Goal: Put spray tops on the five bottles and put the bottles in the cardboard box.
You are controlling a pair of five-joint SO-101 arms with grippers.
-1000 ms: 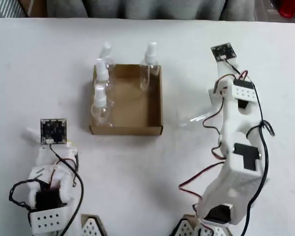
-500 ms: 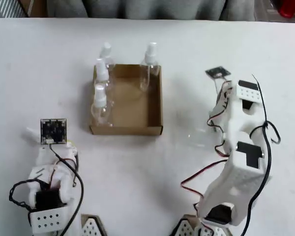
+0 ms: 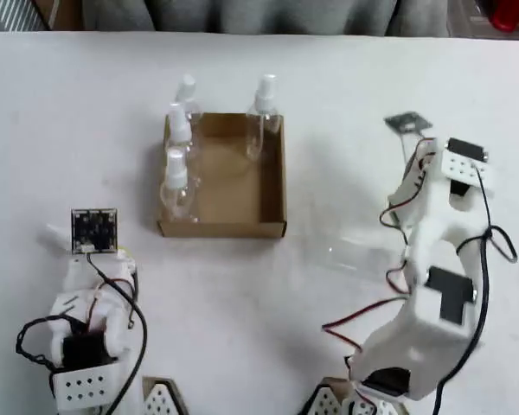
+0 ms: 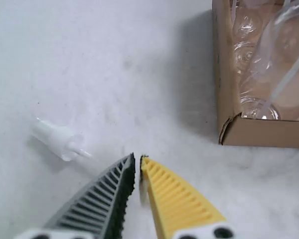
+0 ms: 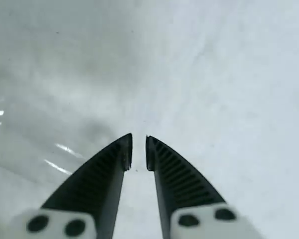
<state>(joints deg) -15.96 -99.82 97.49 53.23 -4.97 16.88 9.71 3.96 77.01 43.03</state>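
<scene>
Counted 4 spray-topped bottles point(image 3: 175, 173) standing inside the cardboard box point(image 3: 221, 229): 3 in a row along 1 side wall, 1 at the far corner by the opposite wall. Judged 4 of 5 done. Left to do, by the look of it: cap the 5th bottle point(image 3: 363, 257) and box it. Found that bottle clear and, as far as can be told, topless. Saw it lying on its side on the tabletop point(image 3: 86, 104), outside the box, off its near corner and just beside the right arm in the high view. Spotted the last spray top point(image 4: 57, 138) loose on the tabletop, well apart from that bottle, out past the box's other side. Read the left tool point(image 4: 138, 162) as narrow, grey and yellow fingers all but closed, holding nothing. Placed the spray top just beside the grey finger's tip, not touching, thin end toward the tool. Read the right tool point(image 5: 138, 149) as narrow too, black fingers with only a slit between the tips and nothing in it, over bare tabletop. Noted faint glints off to 1 side of it, possibly the bottle; cannot tell. Expect a need to bring top and bottle together before boxing.
</scene>
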